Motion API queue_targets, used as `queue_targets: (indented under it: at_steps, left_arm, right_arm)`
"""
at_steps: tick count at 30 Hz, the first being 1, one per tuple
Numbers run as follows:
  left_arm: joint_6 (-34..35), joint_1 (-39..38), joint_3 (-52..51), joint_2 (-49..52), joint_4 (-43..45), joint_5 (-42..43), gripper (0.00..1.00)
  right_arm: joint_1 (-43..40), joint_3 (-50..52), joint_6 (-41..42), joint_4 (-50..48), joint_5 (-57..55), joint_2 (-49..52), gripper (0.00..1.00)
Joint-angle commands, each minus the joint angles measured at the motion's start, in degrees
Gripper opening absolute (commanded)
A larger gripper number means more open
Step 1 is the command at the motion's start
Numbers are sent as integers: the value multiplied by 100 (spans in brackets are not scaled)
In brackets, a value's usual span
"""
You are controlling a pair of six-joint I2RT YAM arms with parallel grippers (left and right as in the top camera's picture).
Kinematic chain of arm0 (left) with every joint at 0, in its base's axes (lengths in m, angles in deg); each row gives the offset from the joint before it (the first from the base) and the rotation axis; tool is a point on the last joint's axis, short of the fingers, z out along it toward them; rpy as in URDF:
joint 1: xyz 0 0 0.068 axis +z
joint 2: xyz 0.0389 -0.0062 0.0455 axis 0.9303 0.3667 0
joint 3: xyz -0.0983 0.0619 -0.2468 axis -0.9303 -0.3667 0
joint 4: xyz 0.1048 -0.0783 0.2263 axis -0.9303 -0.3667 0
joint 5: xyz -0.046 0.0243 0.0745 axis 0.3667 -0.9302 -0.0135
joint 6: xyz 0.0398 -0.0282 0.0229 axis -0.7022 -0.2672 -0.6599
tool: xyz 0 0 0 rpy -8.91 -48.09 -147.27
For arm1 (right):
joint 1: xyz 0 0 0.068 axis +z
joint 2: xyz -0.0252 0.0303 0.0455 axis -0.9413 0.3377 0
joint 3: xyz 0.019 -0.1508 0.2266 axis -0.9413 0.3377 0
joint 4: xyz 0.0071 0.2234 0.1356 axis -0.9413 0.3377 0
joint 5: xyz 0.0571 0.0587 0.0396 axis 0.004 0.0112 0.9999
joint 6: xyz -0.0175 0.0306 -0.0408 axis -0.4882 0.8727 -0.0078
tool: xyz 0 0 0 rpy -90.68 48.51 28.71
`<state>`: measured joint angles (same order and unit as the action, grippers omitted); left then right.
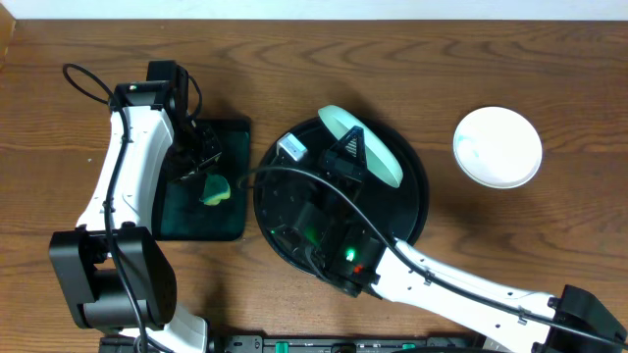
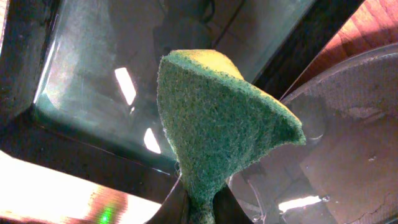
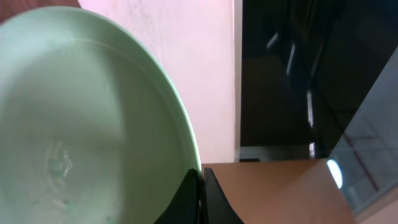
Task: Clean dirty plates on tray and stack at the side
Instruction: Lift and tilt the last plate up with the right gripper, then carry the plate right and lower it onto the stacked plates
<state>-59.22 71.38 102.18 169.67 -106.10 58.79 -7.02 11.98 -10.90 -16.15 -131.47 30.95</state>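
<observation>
Wooden table (image 1: 294, 59) is being taken up by the round black tray (image 1: 420, 211); over it a tilted mint-green plate (image 3: 81, 124) is being pinched by its rim in the right gripper (image 3: 200, 180), and a slip is probably being risked under the sponge (image 2: 217, 124) being clamped by the left gripper (image 2: 200, 208).

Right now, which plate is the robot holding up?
The mint-green plate, pinched by the right gripper above the round tray. The white plate lies alone on the table.

A mint-green plate (image 1: 365, 149), faintly smeared with teal, is tilting steeply over the black round tray (image 1: 419, 200) at the tabletop's middle. A white plate (image 1: 497, 146) is lying flat near the right edge.
</observation>
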Motion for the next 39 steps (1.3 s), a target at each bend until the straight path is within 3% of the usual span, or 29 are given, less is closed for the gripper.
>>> queue_targets:
  at_steps: [1, 5, 11, 19, 25, 33, 39]
  left_arm:
    - [-94, 31, 59, 17, -17, -66, 7]
    - [-94, 31, 59, 17, -11, -68, 7]
    - [-94, 31, 59, 17, -9, -68, 7]
    - [-94, 31, 59, 20, 31, -70, 7]
    - [-92, 31, 59, 20, 46, -70, 8]
    - [-90, 31, 59, 74, 59, -70, 7]
    - [-90, 31, 59, 162, 57, -70, 7]
  right_arm:
    - [-330, -63, 1261, 205, 9, 162, 1]
    - [-723, -63, 2651, 841, 457, 168, 1]
    - [-1401, -66, 3891, 1252, 1285, 166, 1]
    - [-2494, -175, 4538, 1445, 1816, 114, 1]
    - [-3606, -205, 5316, 2111, 2599, 26, 1]
    - [-5490, -205, 6437, 2789, 4111, -7, 1]
    - [-6625, -203, 6717, 2876, 5396, -4, 1]
